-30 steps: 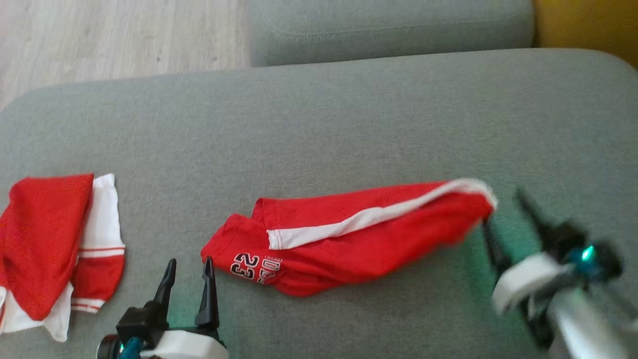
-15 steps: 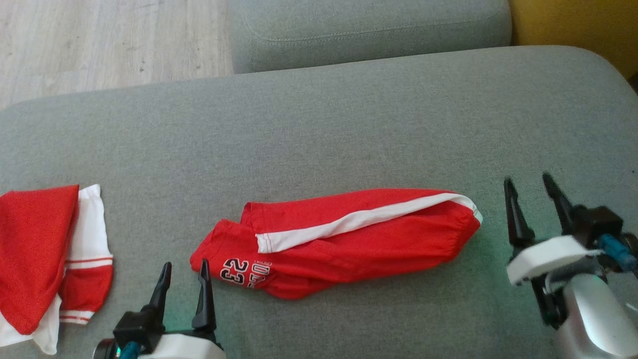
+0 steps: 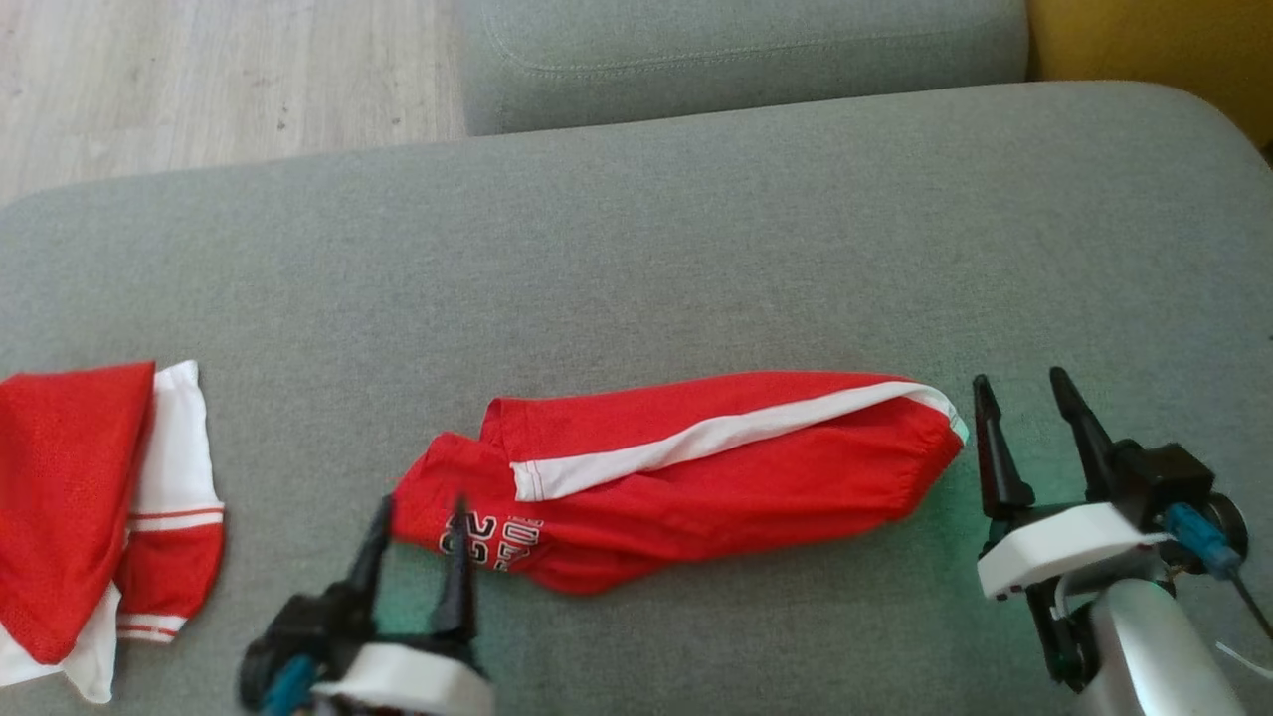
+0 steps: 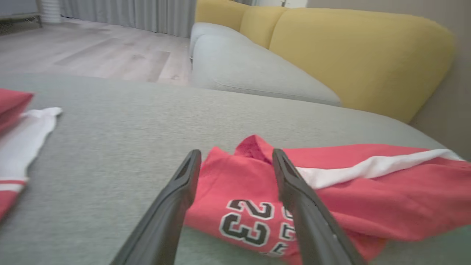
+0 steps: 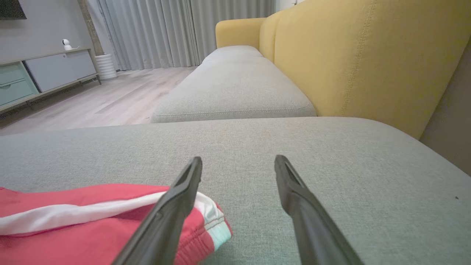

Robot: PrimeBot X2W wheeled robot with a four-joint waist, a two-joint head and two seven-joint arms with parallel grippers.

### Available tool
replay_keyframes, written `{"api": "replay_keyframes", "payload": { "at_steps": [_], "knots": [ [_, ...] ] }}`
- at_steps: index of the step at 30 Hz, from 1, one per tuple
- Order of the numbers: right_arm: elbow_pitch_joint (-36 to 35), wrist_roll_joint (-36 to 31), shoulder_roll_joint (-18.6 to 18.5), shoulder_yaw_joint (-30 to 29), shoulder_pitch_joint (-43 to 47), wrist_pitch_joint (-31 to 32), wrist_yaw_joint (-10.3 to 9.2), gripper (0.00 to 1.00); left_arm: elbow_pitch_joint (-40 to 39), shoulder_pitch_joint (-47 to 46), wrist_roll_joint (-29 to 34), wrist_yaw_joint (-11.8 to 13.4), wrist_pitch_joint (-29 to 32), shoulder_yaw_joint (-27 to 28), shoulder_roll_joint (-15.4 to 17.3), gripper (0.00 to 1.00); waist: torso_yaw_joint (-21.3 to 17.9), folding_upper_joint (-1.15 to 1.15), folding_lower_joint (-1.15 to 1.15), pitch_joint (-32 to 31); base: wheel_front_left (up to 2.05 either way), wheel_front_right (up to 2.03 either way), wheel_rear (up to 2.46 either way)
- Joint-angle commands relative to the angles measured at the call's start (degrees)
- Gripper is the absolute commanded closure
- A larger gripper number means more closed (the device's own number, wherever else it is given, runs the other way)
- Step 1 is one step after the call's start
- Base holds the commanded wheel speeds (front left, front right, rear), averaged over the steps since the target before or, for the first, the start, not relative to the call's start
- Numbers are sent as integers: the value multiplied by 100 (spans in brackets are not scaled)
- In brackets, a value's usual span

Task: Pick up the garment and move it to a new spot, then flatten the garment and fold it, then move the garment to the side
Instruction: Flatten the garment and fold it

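The garment [image 3: 696, 487] is a pair of red shorts with a white side stripe and a "23" print, lying lengthwise on the grey cushion [image 3: 636, 249]. My left gripper [image 3: 421, 507] stands open at its left end, its fingers over the printed corner; in the left wrist view the garment [image 4: 368, 206] lies between and beyond the left gripper [image 4: 236, 152]. My right gripper [image 3: 1021, 381] is open just right of the waistband end, apart from it. In the right wrist view the garment [image 5: 73, 228] lies beside the left finger of the right gripper [image 5: 238, 159].
A second red and white garment [image 3: 90, 497] lies at the cushion's left edge. Beyond are another grey seat cushion [image 3: 746, 50], a yellow backrest [image 3: 1154, 40] at the far right and wooden floor [image 3: 199, 70] at the far left.
My left gripper has moved right and forward onto the garment's printed end. My right gripper has barely moved and stays beside the waistband end, which has settled flat. The camera shifted slightly.
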Motion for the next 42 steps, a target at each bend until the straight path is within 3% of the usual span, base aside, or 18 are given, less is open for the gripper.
{"api": "replay_keyframes", "payload": {
  "at_steps": [1,9,18,19,21,30,42],
  "knots": [
    [-167,-5,15,165,-167,-62,-4,0,-152,-336,-67,-35,-47,60,4,0,-11,0,0,22,0,0,0],
    [-91,79,39,423,-275,-62,-4,0,678,-930,-782,-239,-47,-846,4,0,-190,0,0,202,0,0,0],
    [-63,173,8,502,-315,-62,-4,0,1264,-1286,-1055,-260,-47,-1029,4,0,-359,0,0,320,0,0,0],
    [-57,190,11,506,-307,-62,-4,0,1270,-1313,-1050,-265,-47,-1015,4,47,-374,0,0,335,0,0,0],
    [-42,216,13,512,-297,-62,-4,0,1234,-1333,-1033,-270,-47,-984,4,100,-377,0,0,344,0,0,0],
    [13,779,65,782,-215,-62,-4,0,555,-1127,-771,-171,-47,-545,4,100,-153,0,0,277,0,0,0],
    [188,2531,-4,1424,-152,-62,-4,0,198,-608,-456,-241,-47,-203,4,100,172,0,0,168,0,0,0]
  ]
}}
